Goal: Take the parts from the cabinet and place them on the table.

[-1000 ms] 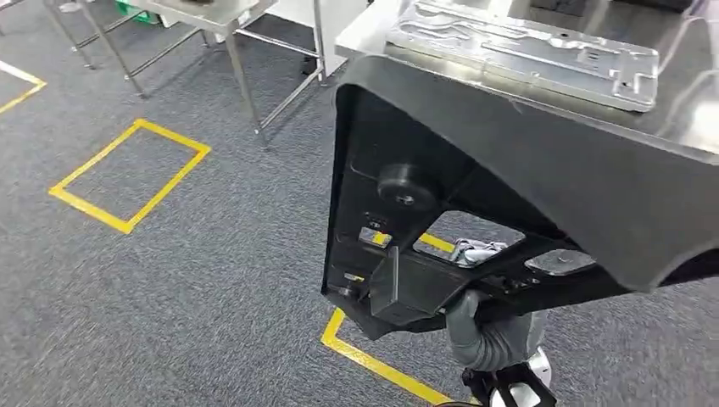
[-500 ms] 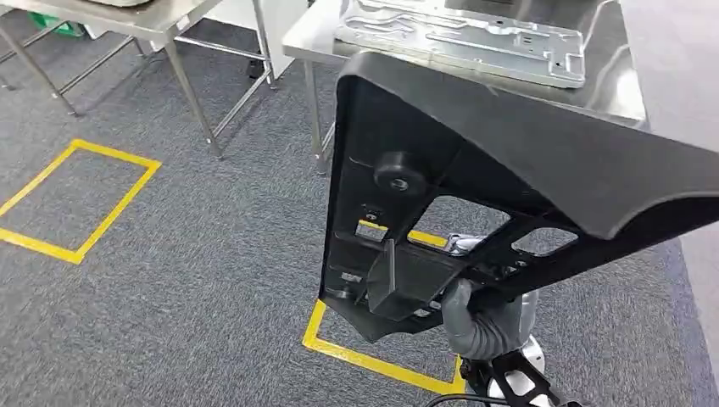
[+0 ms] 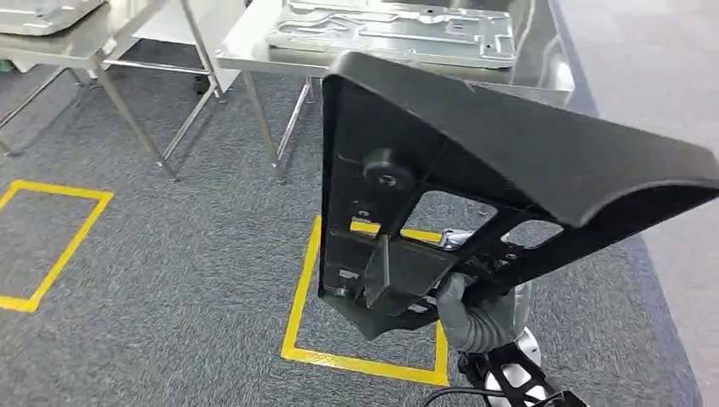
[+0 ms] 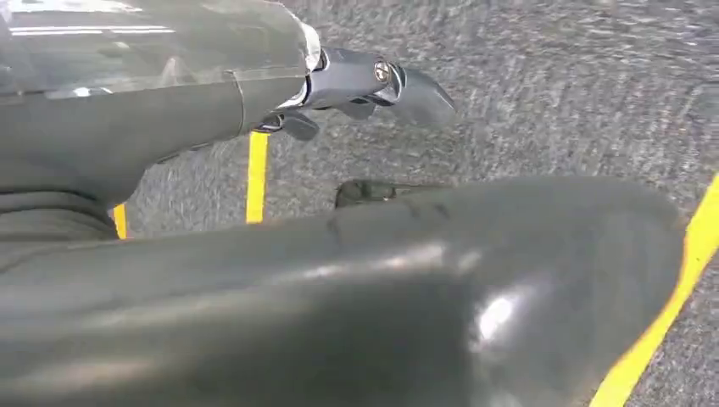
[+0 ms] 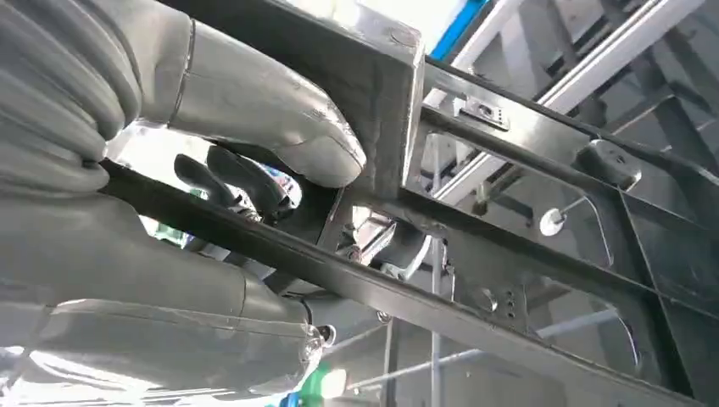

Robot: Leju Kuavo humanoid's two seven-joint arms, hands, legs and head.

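Observation:
A large black plastic part (image 3: 543, 161), ribbed and with cut-out windows on its underside, fills the middle of the head view. It is tilted, with its broad curved face turned up. My right hand (image 3: 475, 318) grips its lower edge from below. In the right wrist view the grey thumb (image 5: 271, 110) presses on a bar of the black part (image 5: 509, 254), and dark fingers (image 5: 237, 182) wrap behind it. My left hand (image 4: 365, 80) hangs over the carpet, its dark fingers stretched out with nothing in them.
A steel table (image 3: 543, 68) stands ahead, with a flat silver metal plate (image 3: 390, 30) on it. A second steel table (image 3: 76, 42) stands at the far left. Yellow tape squares (image 3: 297, 288) mark the grey carpet below the part and at the left (image 3: 59, 246).
The whole picture has shifted, so the camera has moved: the table and the floor squares now sit further left. The black part stays in my right hand.

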